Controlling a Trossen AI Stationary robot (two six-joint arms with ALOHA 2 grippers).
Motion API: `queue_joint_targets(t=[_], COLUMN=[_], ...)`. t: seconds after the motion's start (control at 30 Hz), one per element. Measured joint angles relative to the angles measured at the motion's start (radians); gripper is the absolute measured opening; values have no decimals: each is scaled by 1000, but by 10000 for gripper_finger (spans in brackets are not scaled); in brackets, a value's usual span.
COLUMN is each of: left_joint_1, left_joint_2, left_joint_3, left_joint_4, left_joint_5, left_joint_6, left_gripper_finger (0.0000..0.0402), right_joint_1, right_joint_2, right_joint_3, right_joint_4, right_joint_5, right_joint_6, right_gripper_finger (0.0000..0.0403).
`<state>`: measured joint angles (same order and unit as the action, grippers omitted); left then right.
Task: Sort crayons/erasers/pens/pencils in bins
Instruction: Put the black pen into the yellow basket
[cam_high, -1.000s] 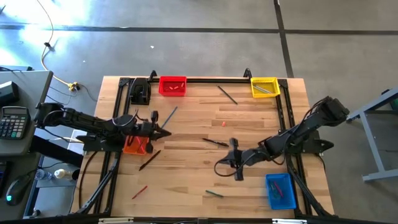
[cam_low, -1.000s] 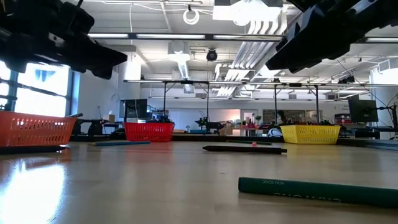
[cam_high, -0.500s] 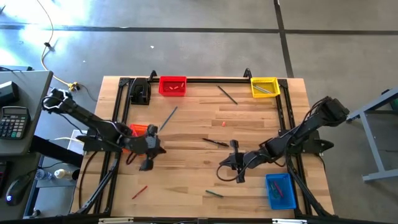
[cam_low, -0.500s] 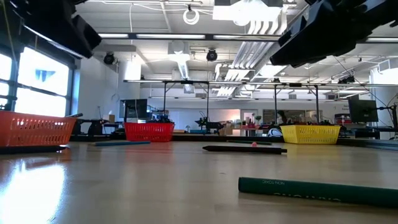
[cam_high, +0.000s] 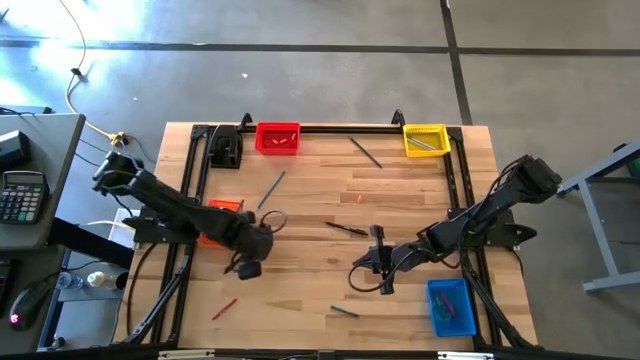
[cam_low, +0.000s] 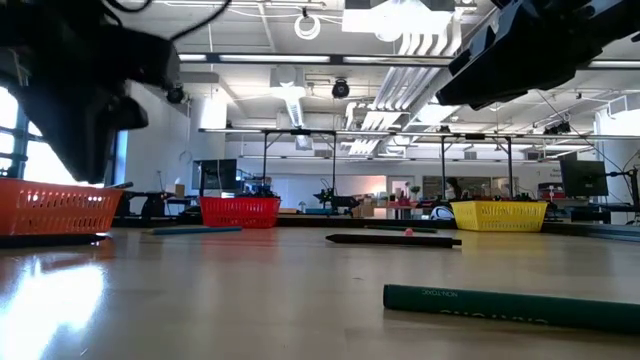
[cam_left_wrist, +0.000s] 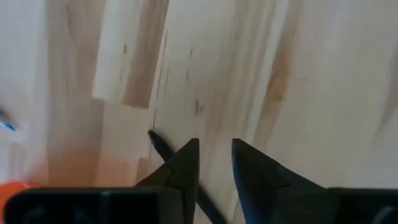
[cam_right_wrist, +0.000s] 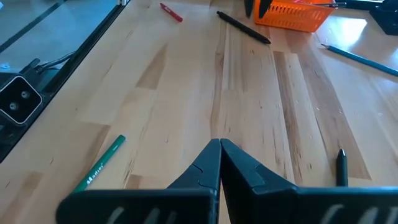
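My left gripper (cam_high: 245, 268) points down at the table in front of the orange bin (cam_high: 222, 206). Its fingers are open and stand over a dark pen (cam_left_wrist: 158, 143), which runs slanting beneath them. My right gripper (cam_right_wrist: 219, 146) is shut and empty, hovering mid-table right (cam_high: 362, 268) between a black pen (cam_high: 346, 229) and a green pencil (cam_high: 345, 311). A blue pen (cam_high: 272, 187), a grey pencil (cam_high: 365, 152), a small eraser (cam_high: 359, 198) and a red crayon (cam_high: 224, 308) lie flat on the wood.
The red bin (cam_high: 277, 138) stands at the far edge, the yellow bin (cam_high: 425, 140) at the far right corner, and the blue bin (cam_high: 450, 305) at the near right. A black frame (cam_high: 300, 128) runs along the table's edges. Bare wood lies mid-table.
My left gripper has swung from beside the orange bin toward the table's near edge. It has tipped from nearly level to pointing down over the dark pen. The right arm has kept still.
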<state>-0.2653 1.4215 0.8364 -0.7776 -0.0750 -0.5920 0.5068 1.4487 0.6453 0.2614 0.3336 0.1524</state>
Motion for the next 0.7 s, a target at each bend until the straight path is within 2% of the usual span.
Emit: queue_joint_targets(t=[0.3, 0.7], left_joint_1=[118, 161], left_joint_2=[104, 141], left_joint_3=[0, 0], left_joint_4=[-12, -37], left_joint_5=[19, 48], left_joint_6=[17, 51], left_gripper_finger=[141, 145], right_joint_1=[0, 0], right_joint_2=[0, 0], right_joint_3=[0, 0], right_joint_4=[-2, -3], right_joint_5=[0, 0], right_joint_6=[-3, -2], right_gripper_finger=[0, 0])
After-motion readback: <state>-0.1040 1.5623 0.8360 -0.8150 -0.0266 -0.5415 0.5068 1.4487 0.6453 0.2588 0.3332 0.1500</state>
